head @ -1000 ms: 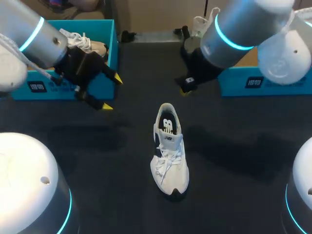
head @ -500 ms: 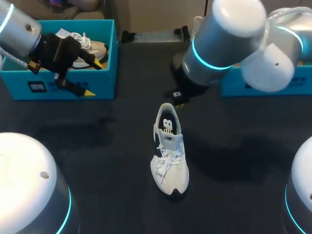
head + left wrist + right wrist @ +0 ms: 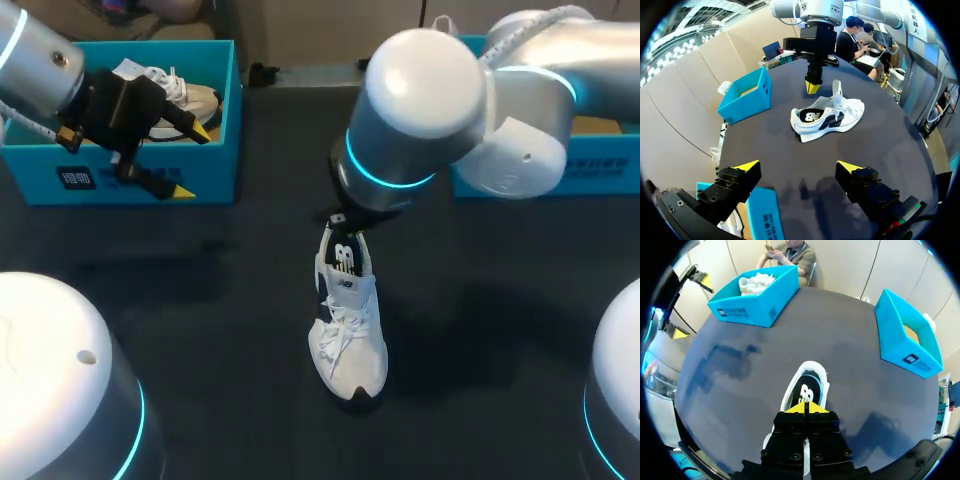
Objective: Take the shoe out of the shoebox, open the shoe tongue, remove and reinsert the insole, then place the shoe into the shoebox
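Right wrist view, right tool (image 3: 805, 409) clenched empty over shoe (image 3: 803, 384) heel, left tool (image 3: 797, 166) spread wide.

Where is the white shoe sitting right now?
In the head view the white shoe stands on its sole mid-table, toe toward the robot, with the right claw hanging close over its heel end.
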{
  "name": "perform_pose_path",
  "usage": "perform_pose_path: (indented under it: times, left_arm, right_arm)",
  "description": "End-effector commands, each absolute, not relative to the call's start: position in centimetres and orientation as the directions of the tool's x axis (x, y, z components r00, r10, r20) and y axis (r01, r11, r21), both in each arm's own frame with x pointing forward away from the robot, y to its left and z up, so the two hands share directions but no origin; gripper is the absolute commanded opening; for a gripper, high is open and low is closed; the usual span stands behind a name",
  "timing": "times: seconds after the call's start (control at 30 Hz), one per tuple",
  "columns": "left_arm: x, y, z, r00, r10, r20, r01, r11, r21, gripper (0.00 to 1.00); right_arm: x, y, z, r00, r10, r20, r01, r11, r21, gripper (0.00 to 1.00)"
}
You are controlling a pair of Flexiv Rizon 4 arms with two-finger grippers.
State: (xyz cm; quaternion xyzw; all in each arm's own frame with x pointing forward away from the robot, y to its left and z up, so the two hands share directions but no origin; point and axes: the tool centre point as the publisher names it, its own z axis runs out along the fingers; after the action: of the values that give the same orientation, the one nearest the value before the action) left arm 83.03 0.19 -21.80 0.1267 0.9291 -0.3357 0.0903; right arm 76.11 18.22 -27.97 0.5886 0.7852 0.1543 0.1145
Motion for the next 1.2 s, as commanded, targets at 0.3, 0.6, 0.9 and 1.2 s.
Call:
perform_pose_path:
  times: [0.3, 0.6, 0.9, 1.2]
  left_arm:
    - [83.0, 0.2, -21.7, -0.952, 0.176, -0.252, 0.296, 0.744, -0.599, 1.00]
    - [83.0, 0.2, -21.7, -0.952, 0.176, -0.252, 0.296, 0.744, -0.599, 1.00]
    - [83.0, 0.2, -21.7, -0.952, 0.176, -0.252, 0.296, 0.744, -0.599, 1.00]
    - [83.0, 0.2, -21.7, -0.952, 0.176, -0.252, 0.296, 0.744, -0.599, 1.00]
  right_arm:
    - [76.2, 18.5, -28.3, -0.254, 0.967, -0.014, 0.899, 0.242, 0.366, 0.00]
    - [77.0, 19.0, -30.6, -0.189, 0.980, -0.054, 0.918, 0.196, 0.345, 0.00]
    - [77.1, 19.5, -33.3, -0.109, 0.993, -0.051, 0.938, 0.119, 0.325, 0.00]
    - [75.8, 20.2, -34.8, -0.065, 0.993, -0.095, 0.959, 0.089, 0.270, 0.00]
